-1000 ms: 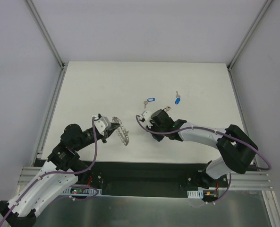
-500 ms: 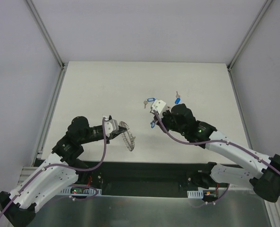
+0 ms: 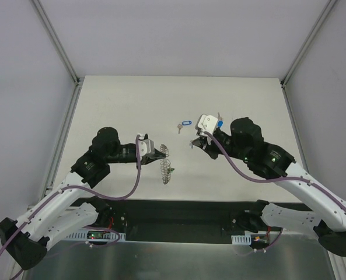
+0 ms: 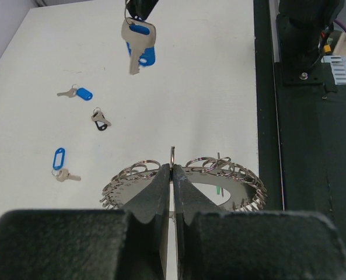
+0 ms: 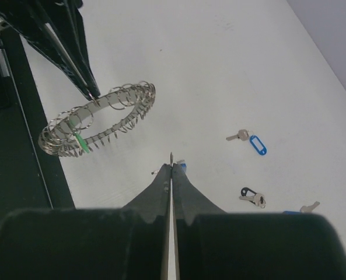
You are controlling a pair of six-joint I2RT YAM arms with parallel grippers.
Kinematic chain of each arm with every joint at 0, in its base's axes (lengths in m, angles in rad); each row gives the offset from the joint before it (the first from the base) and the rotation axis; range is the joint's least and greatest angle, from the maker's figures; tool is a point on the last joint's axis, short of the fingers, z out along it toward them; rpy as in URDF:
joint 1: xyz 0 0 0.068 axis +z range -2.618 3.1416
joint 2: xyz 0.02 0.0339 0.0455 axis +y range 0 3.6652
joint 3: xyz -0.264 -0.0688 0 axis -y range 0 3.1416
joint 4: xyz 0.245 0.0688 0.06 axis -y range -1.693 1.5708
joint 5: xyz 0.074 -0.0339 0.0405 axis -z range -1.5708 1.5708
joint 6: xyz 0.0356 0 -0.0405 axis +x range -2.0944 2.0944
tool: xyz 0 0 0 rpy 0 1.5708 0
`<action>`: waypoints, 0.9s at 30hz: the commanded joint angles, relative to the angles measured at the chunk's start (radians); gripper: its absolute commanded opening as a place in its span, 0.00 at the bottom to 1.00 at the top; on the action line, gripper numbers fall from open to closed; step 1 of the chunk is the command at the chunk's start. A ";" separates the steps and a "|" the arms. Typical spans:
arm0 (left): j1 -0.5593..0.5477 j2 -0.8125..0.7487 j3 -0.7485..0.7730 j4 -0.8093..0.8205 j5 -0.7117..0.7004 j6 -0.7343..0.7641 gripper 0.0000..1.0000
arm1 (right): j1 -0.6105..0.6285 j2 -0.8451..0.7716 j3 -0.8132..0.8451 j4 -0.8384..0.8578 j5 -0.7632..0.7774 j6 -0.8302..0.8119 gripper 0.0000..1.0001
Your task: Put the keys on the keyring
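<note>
Between the left jaws, the keyring sits pinched.

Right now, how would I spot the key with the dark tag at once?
On the white table, past the big metal keyring that the left hand holds, three small silver keys lie loose. The dark-tagged key is the middle one; its two neighbours carry bright blue tags.

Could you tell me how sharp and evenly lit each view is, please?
Top external: even, soft light, only faint shadows on the table. Left wrist: left gripper dark and blurred up close, the keyring sharp. Right wrist: right gripper likewise blurred, loose keys small but crisp.
</note>
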 commanded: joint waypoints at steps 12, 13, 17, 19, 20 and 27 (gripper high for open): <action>0.006 0.150 0.148 0.087 0.118 0.087 0.00 | 0.032 0.109 0.203 -0.258 0.006 -0.079 0.01; 0.006 0.149 0.127 0.103 0.124 0.062 0.00 | 0.041 0.119 0.210 -0.266 0.009 -0.076 0.01; 0.005 0.086 0.021 0.237 0.116 -0.019 0.00 | 0.055 0.159 0.261 -0.318 0.017 -0.074 0.01; 0.000 0.055 -0.042 0.330 0.089 -0.038 0.00 | 0.061 0.179 0.279 -0.321 0.003 -0.065 0.01; -0.003 0.032 -0.051 0.338 0.069 -0.032 0.00 | 0.064 0.187 0.282 -0.317 0.003 -0.060 0.01; -0.033 0.003 -0.083 0.346 -0.005 -0.010 0.00 | 0.118 0.233 0.298 -0.311 0.017 -0.074 0.01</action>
